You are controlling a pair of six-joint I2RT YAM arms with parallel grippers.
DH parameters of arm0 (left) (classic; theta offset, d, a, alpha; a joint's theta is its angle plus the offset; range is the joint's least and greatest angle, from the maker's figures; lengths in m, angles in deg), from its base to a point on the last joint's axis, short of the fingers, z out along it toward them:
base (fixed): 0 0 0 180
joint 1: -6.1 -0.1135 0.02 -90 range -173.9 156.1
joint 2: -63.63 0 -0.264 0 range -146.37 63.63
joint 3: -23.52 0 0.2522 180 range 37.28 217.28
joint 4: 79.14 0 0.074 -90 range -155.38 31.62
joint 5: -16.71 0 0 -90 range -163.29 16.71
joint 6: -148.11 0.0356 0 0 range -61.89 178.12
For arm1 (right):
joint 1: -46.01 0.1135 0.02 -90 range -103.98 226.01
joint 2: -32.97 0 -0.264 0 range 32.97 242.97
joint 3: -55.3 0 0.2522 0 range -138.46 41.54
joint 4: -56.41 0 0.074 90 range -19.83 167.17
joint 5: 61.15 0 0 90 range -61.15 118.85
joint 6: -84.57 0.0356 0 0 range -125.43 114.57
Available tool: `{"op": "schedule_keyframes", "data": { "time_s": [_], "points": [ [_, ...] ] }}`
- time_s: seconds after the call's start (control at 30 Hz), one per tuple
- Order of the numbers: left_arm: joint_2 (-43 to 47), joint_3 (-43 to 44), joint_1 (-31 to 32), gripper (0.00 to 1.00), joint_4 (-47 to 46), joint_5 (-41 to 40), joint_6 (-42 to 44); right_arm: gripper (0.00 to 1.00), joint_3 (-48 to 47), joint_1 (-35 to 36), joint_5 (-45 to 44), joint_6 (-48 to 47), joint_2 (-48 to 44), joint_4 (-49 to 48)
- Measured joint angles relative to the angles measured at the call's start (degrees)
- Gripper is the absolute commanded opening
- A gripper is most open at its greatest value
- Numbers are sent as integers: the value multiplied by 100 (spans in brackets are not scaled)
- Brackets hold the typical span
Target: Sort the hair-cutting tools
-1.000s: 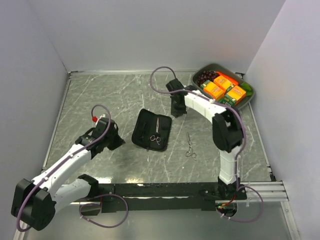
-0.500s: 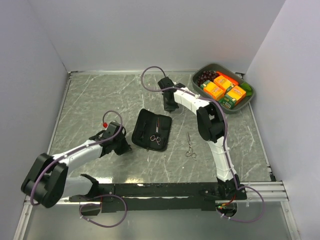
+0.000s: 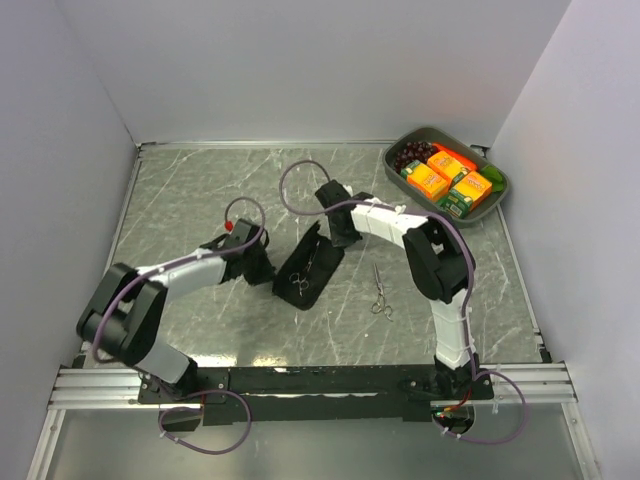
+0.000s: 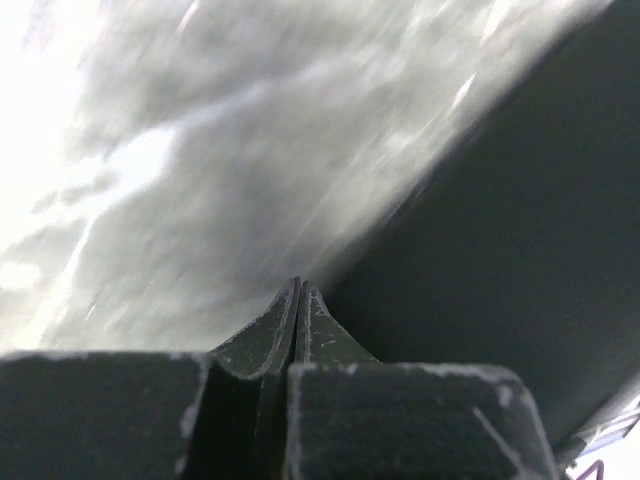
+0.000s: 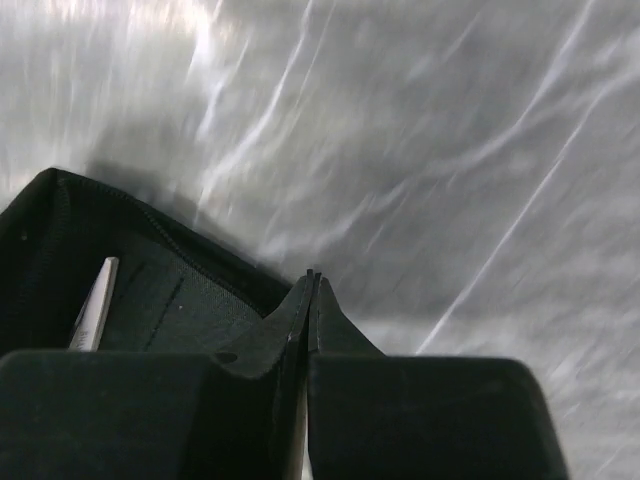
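Both arms had closed in on the black zip case (image 3: 325, 262) mid-table, which now sat skewed. Nearest, the loose scissors (image 3: 381, 292) lay on the table to its right; the second scissors (image 3: 300, 282) lay inside it. The left gripper (image 3: 262, 268) was at its left edge and the right gripper (image 3: 338, 232) at its far corner. Both finger pairs were pressed together with no gap.

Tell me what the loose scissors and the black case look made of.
The loose scissors are probably polished steel: silver, thin and glinting. The black case seems to be matte woven fabric; the right wrist view shows a stitched edge and textile lining.
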Motion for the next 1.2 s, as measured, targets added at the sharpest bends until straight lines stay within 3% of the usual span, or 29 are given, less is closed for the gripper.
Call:
{"op": "schedule_keyframes", "data": {
  "time_s": [0.37,0.5,0.67,0.9,1.03,1.2],
  "points": [
    [-1274,1707,-369,1,118,-247,535,0,918,870,662,122,-833,369],
    [-1436,1873,-675,1,184,-354,678,0,962,1062,815,168,-1117,562],
    [-1259,1873,-992,1,581,-706,822,0,940,1047,262,166,-1602,883],
    [560,1587,-1010,1,1392,-1346,739,0,704,529,-157,212,-1606,1132],
    [1939,1003,-999,1,1878,-1611,529,0,426,431,-166,275,-1384,1207],
    [2774,120,-981,1,2378,-1515,223,0,127,459,-96,297,-953,1303]
  ]
}}
